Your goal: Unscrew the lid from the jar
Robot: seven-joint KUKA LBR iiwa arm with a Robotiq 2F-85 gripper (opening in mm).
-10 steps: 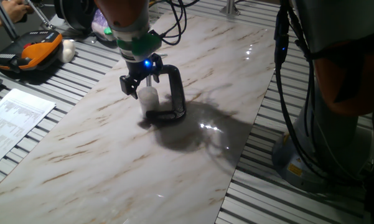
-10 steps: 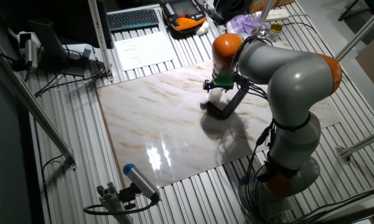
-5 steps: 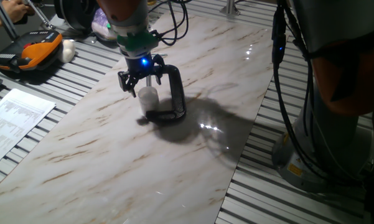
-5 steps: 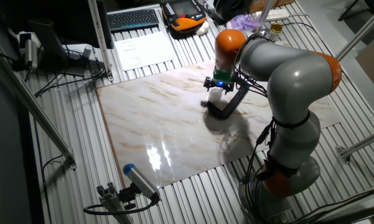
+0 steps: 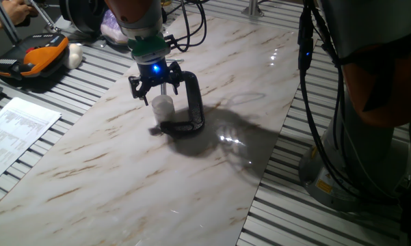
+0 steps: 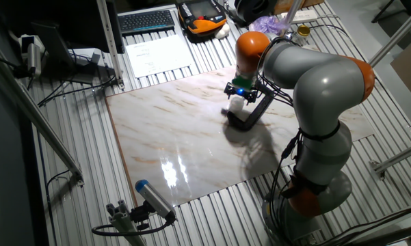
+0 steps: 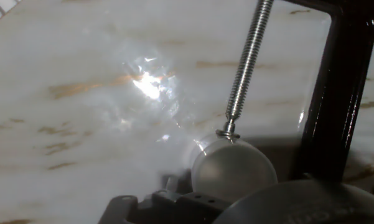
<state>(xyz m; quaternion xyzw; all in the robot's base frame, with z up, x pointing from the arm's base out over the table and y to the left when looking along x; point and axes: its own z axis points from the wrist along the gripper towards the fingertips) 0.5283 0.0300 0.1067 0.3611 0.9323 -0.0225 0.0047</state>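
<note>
Translucent whitish plastic forms the lid (image 7: pixel 234 163), which sits on the jar (image 5: pixel 163 108); the jar stands on the marble-patterned table (image 5: pixel 109 171) inside the mouth of the black C-clamp (image 5: pixel 189 102). The clamp's threaded metal screw (image 7: pixel 246 62) comes down beside the lid and appears to touch its edge; whether it pins the jar cannot be told.

The hand (image 5: pixel 154 89) hangs just above the lid with its fingers apart and nothing between them. In one fixed view the fingertips straddle the top of the jar without visible contact. The hand view shows the lid low in the picture, off to one side of the camera axis and close to the clamp's upright bar.

Procedure, judged from the present layout:
1. Centre the hand over the lid before descending, so that both fingers meet the rim evenly.
2. Keep the fingers clear of the screw and the clamp's bar, which crowd one side of the lid.
3. Descend only to lid depth; gripping the jar body would turn the whole jar.
4. Close firmly, then rotate about the lid's vertical axis. The plastic looks smooth, so slip is likely under a light grip.

Contents: the jar wall looks cloudy and nothing inside can be made out.
</note>
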